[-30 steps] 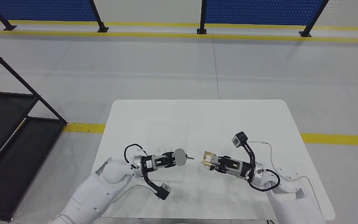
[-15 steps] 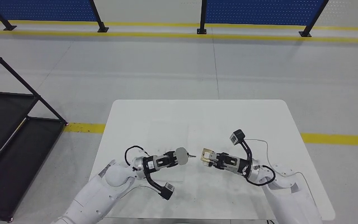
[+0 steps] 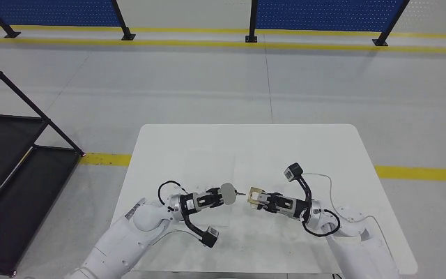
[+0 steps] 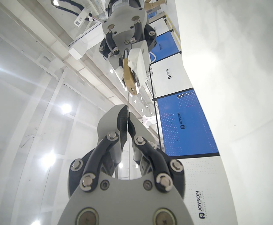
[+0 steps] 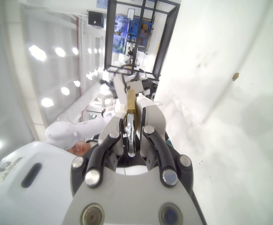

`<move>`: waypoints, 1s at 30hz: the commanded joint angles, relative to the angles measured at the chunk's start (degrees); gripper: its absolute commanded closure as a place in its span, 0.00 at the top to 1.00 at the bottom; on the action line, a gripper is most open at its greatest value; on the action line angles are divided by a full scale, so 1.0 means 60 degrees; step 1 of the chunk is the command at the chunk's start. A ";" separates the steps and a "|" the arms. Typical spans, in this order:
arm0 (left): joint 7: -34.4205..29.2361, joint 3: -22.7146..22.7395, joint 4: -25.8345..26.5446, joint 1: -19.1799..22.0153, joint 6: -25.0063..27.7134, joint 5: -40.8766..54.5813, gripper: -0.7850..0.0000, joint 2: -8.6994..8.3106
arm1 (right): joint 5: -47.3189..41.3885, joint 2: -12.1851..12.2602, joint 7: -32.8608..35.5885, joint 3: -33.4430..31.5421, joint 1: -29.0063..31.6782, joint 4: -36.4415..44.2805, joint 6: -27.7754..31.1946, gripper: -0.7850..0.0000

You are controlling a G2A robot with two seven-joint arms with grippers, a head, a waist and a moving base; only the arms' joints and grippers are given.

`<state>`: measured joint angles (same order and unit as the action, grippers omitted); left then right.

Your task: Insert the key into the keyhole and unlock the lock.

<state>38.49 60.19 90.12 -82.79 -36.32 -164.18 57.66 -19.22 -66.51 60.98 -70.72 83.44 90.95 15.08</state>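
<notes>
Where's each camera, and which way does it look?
Top view: above the arms, looking down at the table; both arms show.
Left wrist view: on that wrist, facing past the left hand and key toward the lock.
Right wrist view: on that wrist, facing past the right hand and lock toward the left arm.
Shared: all three show the lock.

Logo print stands on blue panel (image 4: 187, 127) and white panel (image 4: 166, 71). Code tag (image 4: 78, 20) hangs on cable (image 4: 66, 9). Wording not transcribed.

Gold lock (image 4: 128, 77), slvr key (image 4: 128, 101), wht table (image 3: 300, 153).
</notes>
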 commanded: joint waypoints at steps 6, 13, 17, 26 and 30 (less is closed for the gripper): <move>0.0085 -0.0048 -0.0050 0.0059 0.0036 0.0001 0.00 0.0018 | -0.0034 0.0040 0.0087 0.0089 0.0000 0.0028 0.0065 0.00; 0.0176 -0.0099 -0.0101 0.0114 0.0090 0.0086 0.00 0.0038 | -0.0004 0.0084 0.0072 0.0146 0.0006 0.0054 0.0141 0.00; 0.0282 -0.0129 -0.0152 0.0157 0.0067 0.0166 0.00 0.0048 | 0.0078 0.0111 0.0022 0.0172 0.0013 0.0083 0.0190 0.00; 0.0406 -0.0199 -0.0248 0.0237 0.0103 0.0226 0.00 0.0072 | 0.0167 0.0169 -0.0045 0.0226 0.0025 0.0138 0.0259 0.00; 0.0503 -0.0241 -0.0263 0.0282 0.0149 0.0217 0.00 0.0081 | 0.0188 0.0194 -0.0084 0.0242 0.0029 0.0152 0.0279 0.00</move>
<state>41.40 58.79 88.55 -81.16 -35.48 -162.85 58.13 -18.10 -65.37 60.51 -69.29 83.60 91.84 16.73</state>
